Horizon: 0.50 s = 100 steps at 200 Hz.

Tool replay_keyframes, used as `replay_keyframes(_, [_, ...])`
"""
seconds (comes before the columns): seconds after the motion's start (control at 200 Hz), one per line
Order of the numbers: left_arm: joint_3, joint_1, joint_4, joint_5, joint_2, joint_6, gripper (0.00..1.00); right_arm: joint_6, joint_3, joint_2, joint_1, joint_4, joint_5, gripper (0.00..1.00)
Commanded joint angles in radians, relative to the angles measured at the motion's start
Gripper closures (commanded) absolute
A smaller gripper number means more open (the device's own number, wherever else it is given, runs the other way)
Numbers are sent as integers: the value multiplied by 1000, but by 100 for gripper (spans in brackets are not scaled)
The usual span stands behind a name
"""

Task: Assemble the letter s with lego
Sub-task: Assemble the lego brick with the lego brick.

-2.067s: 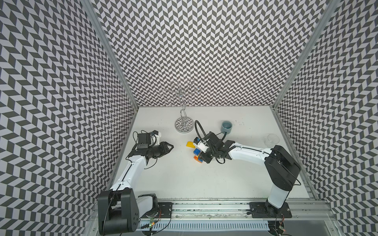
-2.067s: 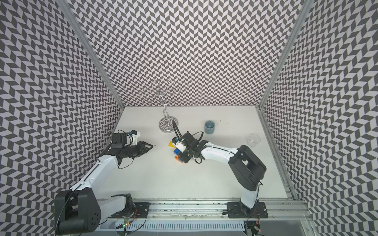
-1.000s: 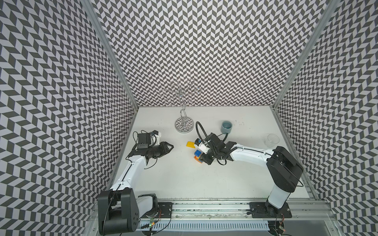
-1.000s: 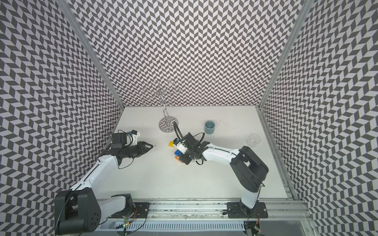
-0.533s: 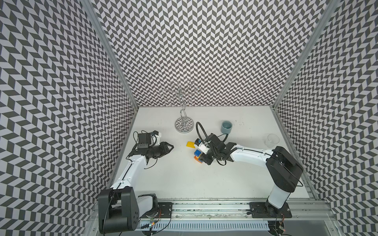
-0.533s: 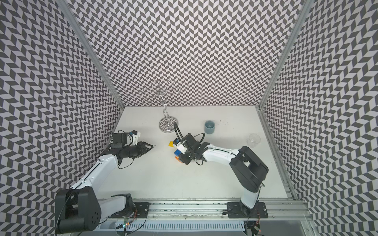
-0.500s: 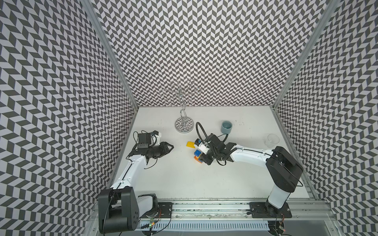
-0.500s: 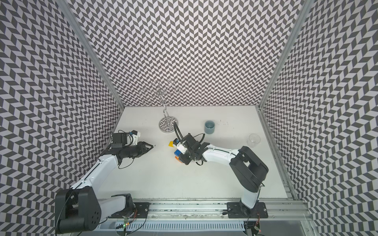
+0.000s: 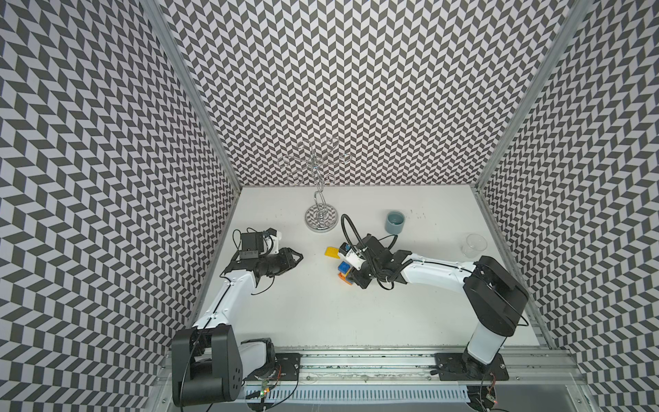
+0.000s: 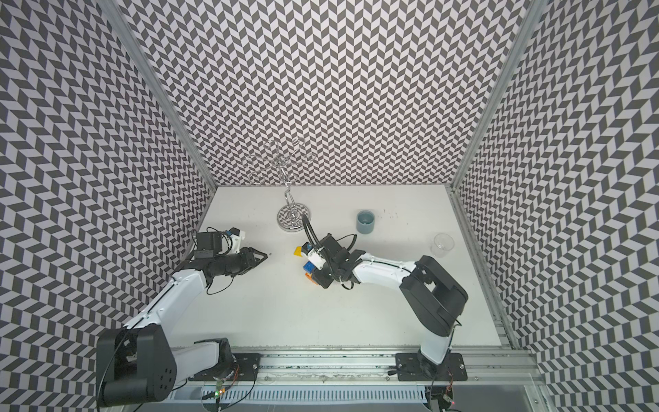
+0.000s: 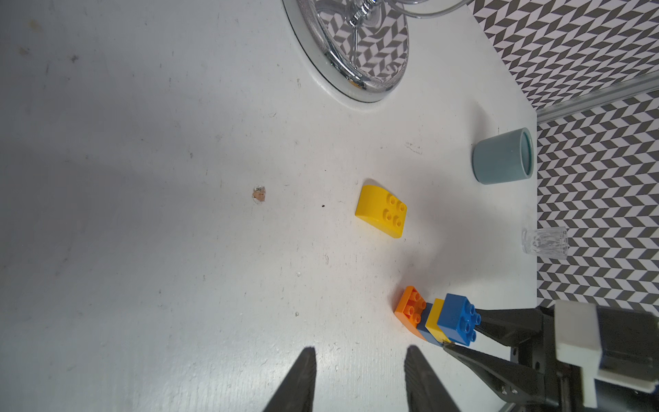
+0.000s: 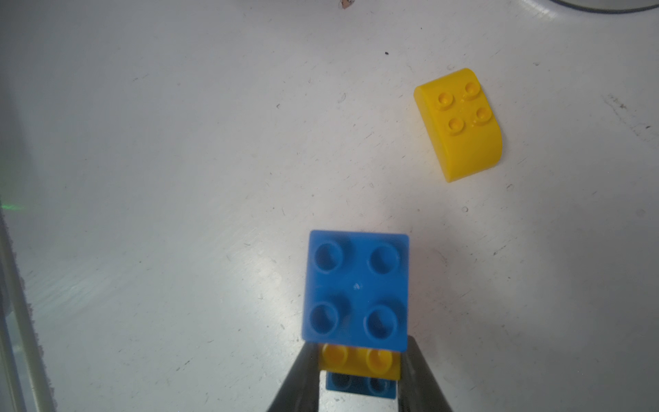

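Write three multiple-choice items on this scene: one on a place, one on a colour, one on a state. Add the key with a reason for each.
1. The loose yellow brick lies:
A. on the table, apart from the stack
B. on top of the stack
C. on the floor

2. The stack's top brick is:
A. orange
B. blue
C. green

3. The right gripper is:
A. wide open and empty
B. shut on nothing
C. shut on the stack

Key:
1 A: bare table shows between brick and stack in the left wrist view.
2 B: the blue brick tops the stack.
3 C: its fingers press the stack's sides.
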Motion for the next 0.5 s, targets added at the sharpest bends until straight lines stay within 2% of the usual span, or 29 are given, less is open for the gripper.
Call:
replay_keyframes(0.0, [-8, 5, 10, 13, 3, 6, 57, 8, -24, 66, 5, -101, -4, 85])
replay_keyframes(0.496, [-5, 4, 4, 9, -2, 7, 57, 26, -37, 56, 5, -94, 7, 83])
